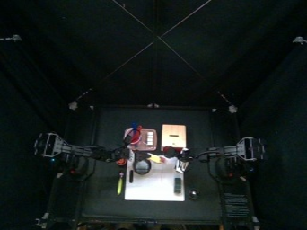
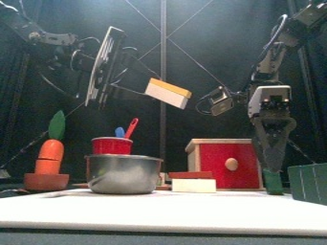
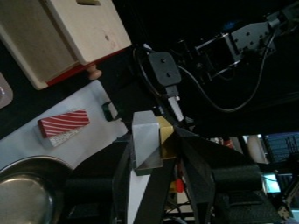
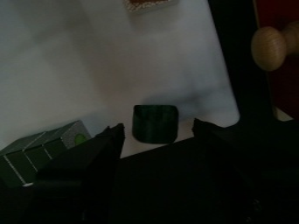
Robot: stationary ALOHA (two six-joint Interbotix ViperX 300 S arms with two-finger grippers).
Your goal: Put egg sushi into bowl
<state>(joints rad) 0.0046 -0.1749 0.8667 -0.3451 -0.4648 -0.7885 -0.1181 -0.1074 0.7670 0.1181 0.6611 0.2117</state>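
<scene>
The egg sushi (image 2: 167, 92), a yellow slab on white rice, hangs high above the table. My left gripper (image 2: 156, 90) reaches in from the left and is shut on it. The left wrist view shows the egg sushi (image 3: 153, 144) pinched between the jaws of the left gripper (image 3: 152, 131). Just right of the sushi, my right gripper (image 2: 211, 101) stands open and apart from it. In the right wrist view the right gripper (image 4: 158, 131) holds nothing. The bowl (image 2: 124, 174) sits on the table below, left of centre; its rim (image 3: 24, 188) also shows in the left wrist view.
A carrot in a pot (image 2: 50, 158) stands left of the bowl, and a red cup (image 2: 113, 145) stands behind the bowl. A red box with a wooden knob (image 2: 227, 163) stands at the right, another sushi piece (image 2: 193, 182) in front of it. The red box has a tan top.
</scene>
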